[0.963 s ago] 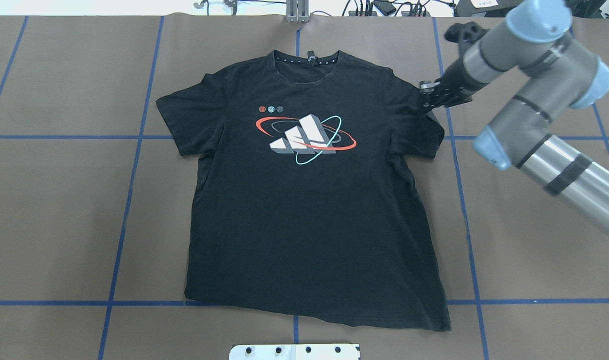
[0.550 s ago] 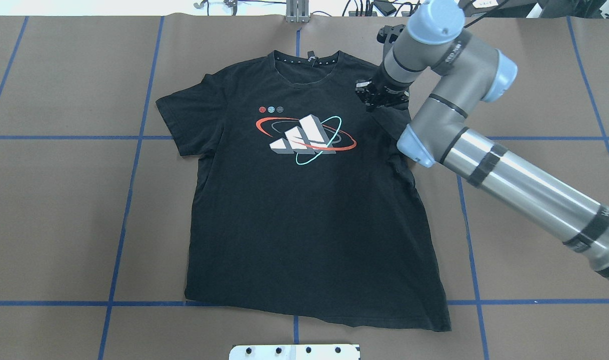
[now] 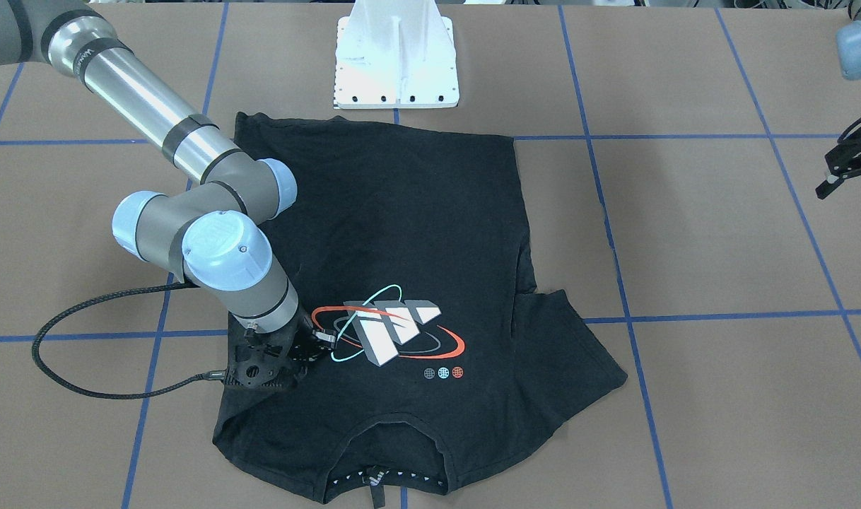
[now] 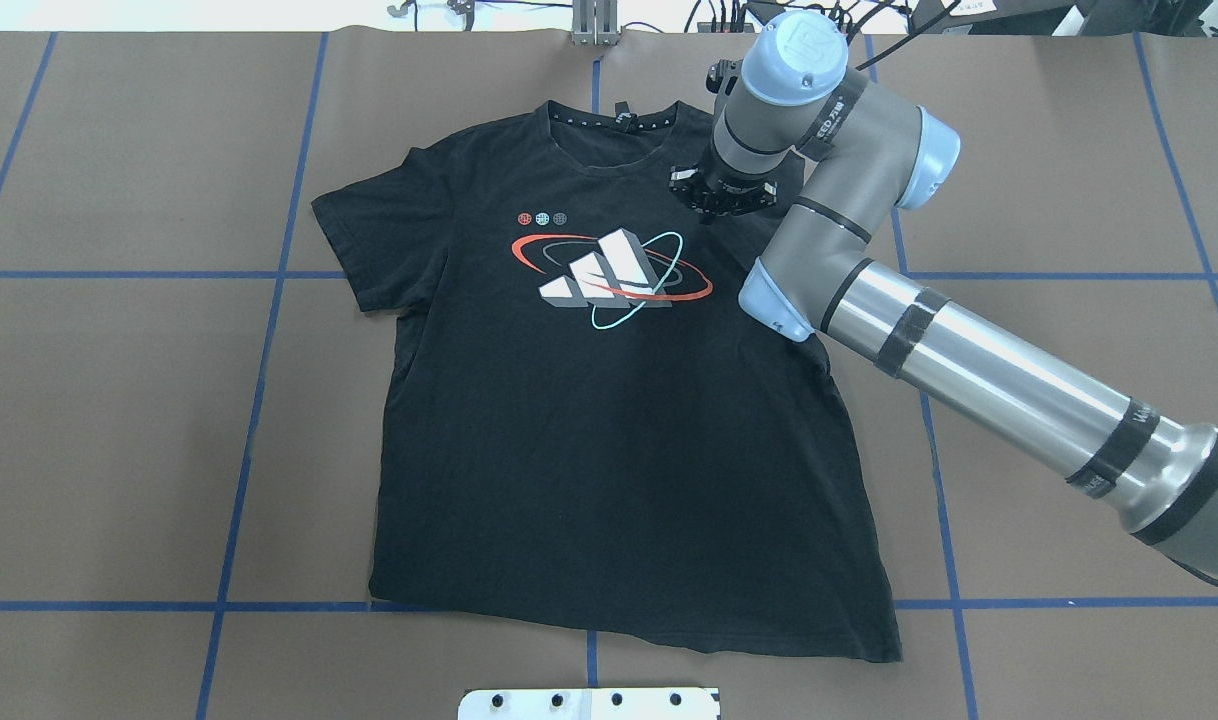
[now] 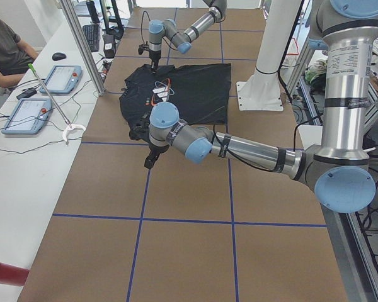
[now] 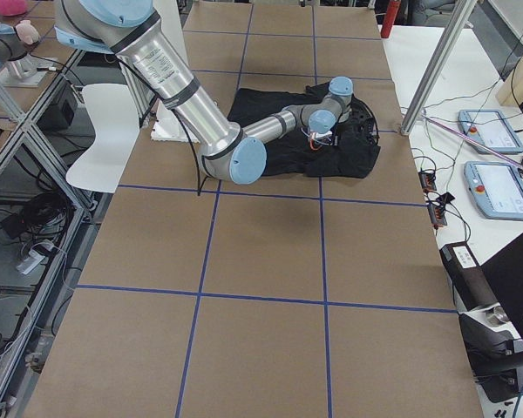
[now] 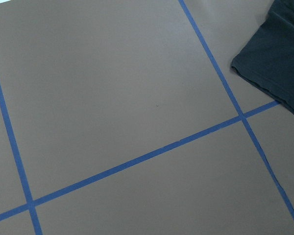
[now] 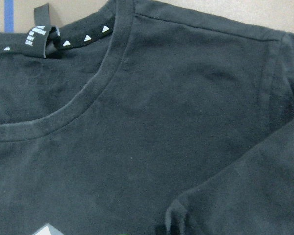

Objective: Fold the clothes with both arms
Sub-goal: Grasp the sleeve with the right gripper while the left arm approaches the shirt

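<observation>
soft, light, floppy shirt (image 4: 619, 450) flat on table (image 4: 119, 400), logo (image 4: 609, 265) up. right gripper (image 4: 721, 205) just beside logo, clamped on folded-in sleeve (image 8: 255, 186); left gripper (image 3: 844, 166) far from logo, wide open. best pinched at hems.

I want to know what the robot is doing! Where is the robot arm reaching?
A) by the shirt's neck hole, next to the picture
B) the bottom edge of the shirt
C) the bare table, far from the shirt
A: the right arm comes down onto the shirt, and its jaws sit close to the neck hole and the picture.
</observation>
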### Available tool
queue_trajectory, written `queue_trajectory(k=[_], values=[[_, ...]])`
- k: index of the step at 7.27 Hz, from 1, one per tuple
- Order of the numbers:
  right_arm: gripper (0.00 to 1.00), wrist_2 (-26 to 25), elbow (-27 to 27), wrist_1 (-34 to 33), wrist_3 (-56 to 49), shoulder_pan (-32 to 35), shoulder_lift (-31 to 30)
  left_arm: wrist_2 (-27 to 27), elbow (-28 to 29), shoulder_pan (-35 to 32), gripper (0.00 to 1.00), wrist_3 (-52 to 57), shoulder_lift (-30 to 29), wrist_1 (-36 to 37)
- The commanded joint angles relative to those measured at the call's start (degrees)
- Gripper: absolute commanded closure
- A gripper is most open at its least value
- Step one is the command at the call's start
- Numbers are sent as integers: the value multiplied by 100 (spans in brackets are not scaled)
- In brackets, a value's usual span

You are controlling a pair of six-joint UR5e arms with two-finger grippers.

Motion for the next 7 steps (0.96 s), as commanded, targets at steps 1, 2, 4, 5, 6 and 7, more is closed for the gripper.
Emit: queue_trajectory(k=[1, 2, 4, 5, 6, 7], values=[[59, -110, -64, 15, 65, -98, 71, -13, 60, 197, 1, -445, -235, -15], [1, -171, -90, 15, 74, -106, 106, -4, 95, 581, 1, -1067, -689, -41], [0, -171, -12, 32, 109, -141, 124, 13, 576, 1126, 1, -1565, -1498, -59], [0, -119, 328, -37, 126, -159, 37, 57, 1005, 1391, 1, -1783, -2050, -128], [0, -119, 575, -29, 440, -255, -138, 179, 1775, 1524, 1, -2003, -2735, -390], [0, -101, 1091, -29, 626, -273, -487, 476, 2436, 1847, 2, -2327, -2994, -854]])
